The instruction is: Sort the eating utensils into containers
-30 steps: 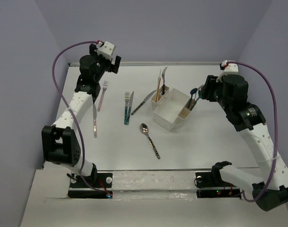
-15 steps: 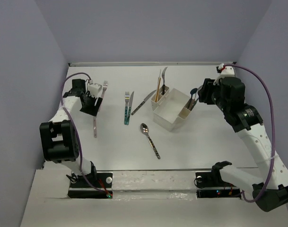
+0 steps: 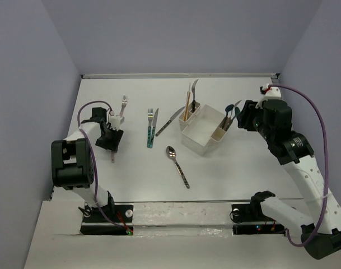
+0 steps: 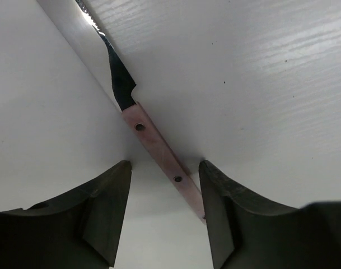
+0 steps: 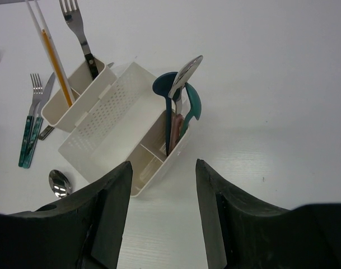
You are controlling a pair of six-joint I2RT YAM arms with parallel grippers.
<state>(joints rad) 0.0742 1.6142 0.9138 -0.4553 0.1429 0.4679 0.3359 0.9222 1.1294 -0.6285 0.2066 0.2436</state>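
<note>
We hold our left gripper low over the pink knife flat on the table, jaws spread either side of its handle so we can pinch it. Our right gripper hovers spread and empty by the caddy, out of the way.

Upright spoons crowd the right-end slot of the caddy; its middle compartment stands open.

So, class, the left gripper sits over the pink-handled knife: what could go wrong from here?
The knife lies flat and slanted inside the left gripper, so closing may twist it away instead of pinching it.
The grip falls on the handle, so the blade could droop on lifting.
Spoons lean out of the caddy and could be knocked.
</note>
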